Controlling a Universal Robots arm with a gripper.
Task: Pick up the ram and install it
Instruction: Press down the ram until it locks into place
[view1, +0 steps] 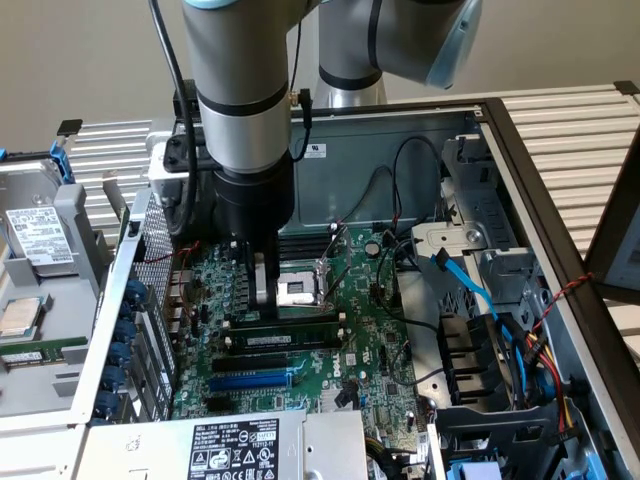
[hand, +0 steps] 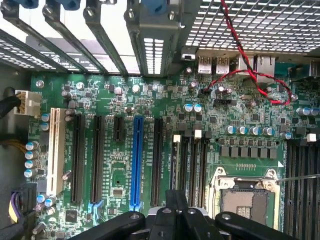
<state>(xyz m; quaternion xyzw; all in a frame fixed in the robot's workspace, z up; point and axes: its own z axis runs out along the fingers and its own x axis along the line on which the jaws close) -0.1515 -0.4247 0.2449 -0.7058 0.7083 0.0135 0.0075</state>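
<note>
The fingers (view1: 262, 272) are brought fully together, and nothing can be made out between them — no green stick is carried. In the exterior view the gripper (view1: 262, 285) hangs low over the motherboard (view1: 385, 335), its tip just beside the empty processor socket (view1: 298, 292) and the bank of memory slots. In the wrist view the closed gripper (hand: 176, 202) is seen as a dark wedge just beside the socket (hand: 242, 200), over the lower ends of the memory slots (hand: 192, 165).

The ram (view1: 283, 339) is judged to be the long, thin stick with a white label strip, lying across the board near the socket, upright along one of the long slots. It looks already placed in that slot — whether it is pressed fully home, with the end latches closed, cannot be told. By this judgement the pick-up and carry are done, and at most the final seating remains unconfirmed.
</note>
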